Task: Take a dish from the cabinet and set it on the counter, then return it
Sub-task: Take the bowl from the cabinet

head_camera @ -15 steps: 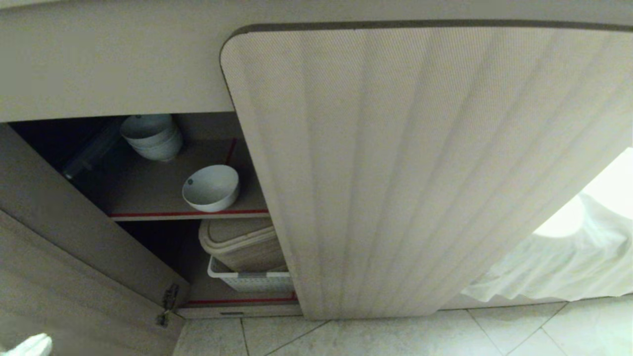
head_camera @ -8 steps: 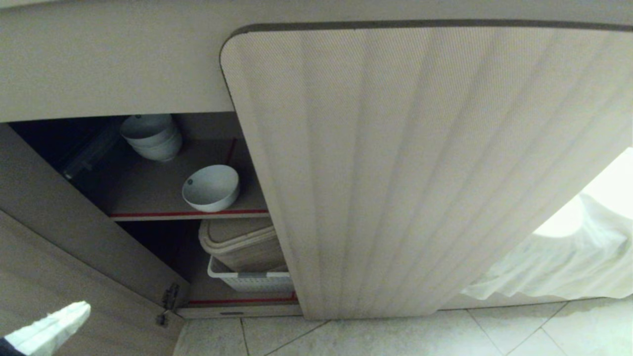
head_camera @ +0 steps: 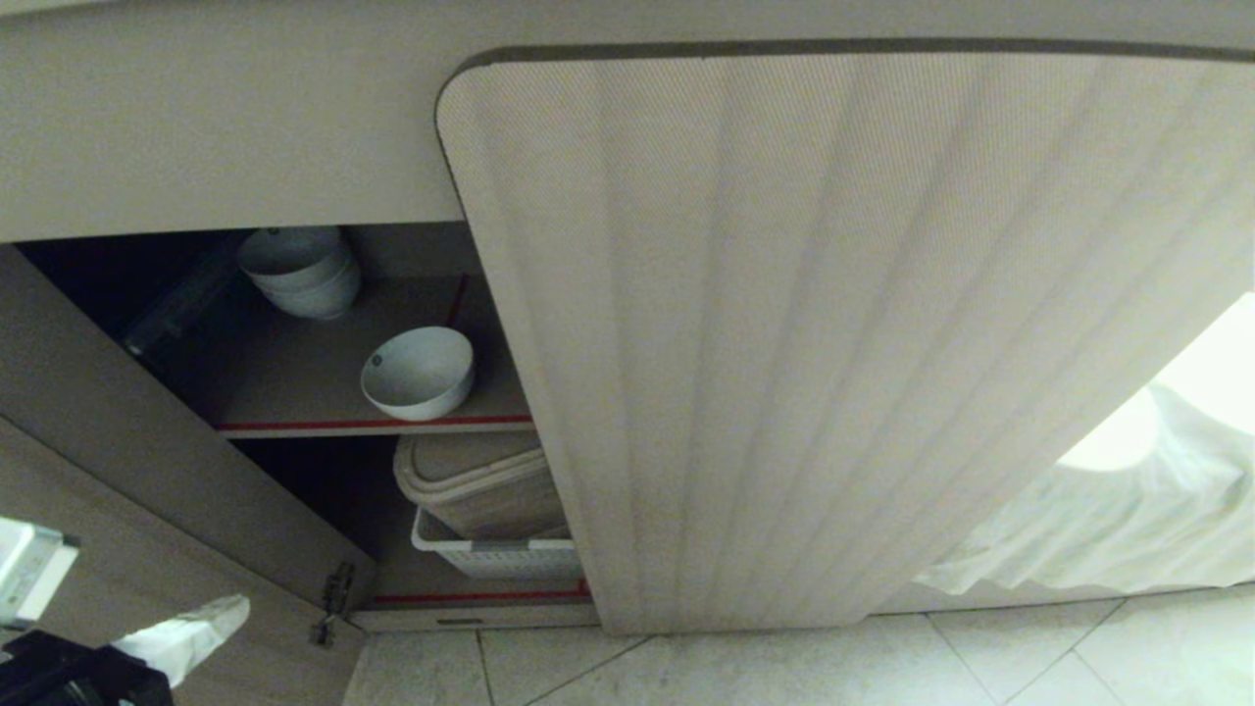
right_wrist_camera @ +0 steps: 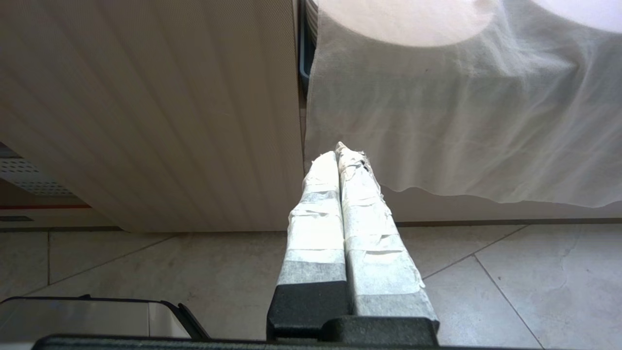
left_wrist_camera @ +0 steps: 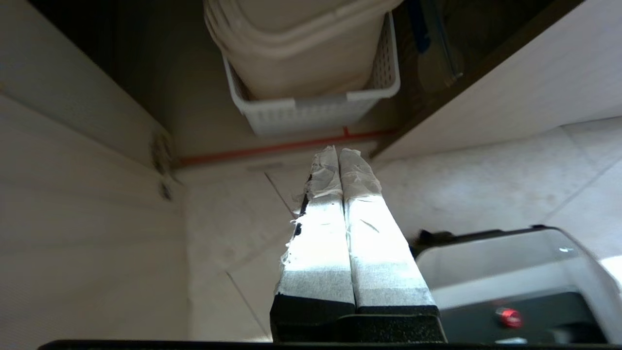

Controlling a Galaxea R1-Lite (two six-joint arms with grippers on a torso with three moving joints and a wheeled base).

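Note:
The dish (head_camera: 419, 373), a small white bowl, sits alone near the front edge of the cabinet's upper shelf (head_camera: 294, 392). The cabinet (head_camera: 784, 343) has its left door (head_camera: 108, 490) swung open and its right fluted door closed. My left gripper (head_camera: 230, 613) enters at the lower left, in front of the open door and well below the dish; its tape-wrapped fingers are pressed together, holding nothing. In the left wrist view the left gripper (left_wrist_camera: 339, 151) points toward the bottom shelf's red-taped edge. My right gripper (right_wrist_camera: 337, 148) hangs shut and empty before the closed door. The counter is out of view.
A nested pile of white bowls (head_camera: 299, 270) stands at the back of the upper shelf. On the lower shelf a white perforated basket (head_camera: 495, 554) holds beige lidded containers (head_camera: 480, 480). A white cloth (head_camera: 1108, 510) hangs at the right. Pale tiled floor (head_camera: 784, 667) lies below.
My left gripper has come down further into the lower left of the head view and moved right toward the open cabinet. The bowl and the view have stayed still.

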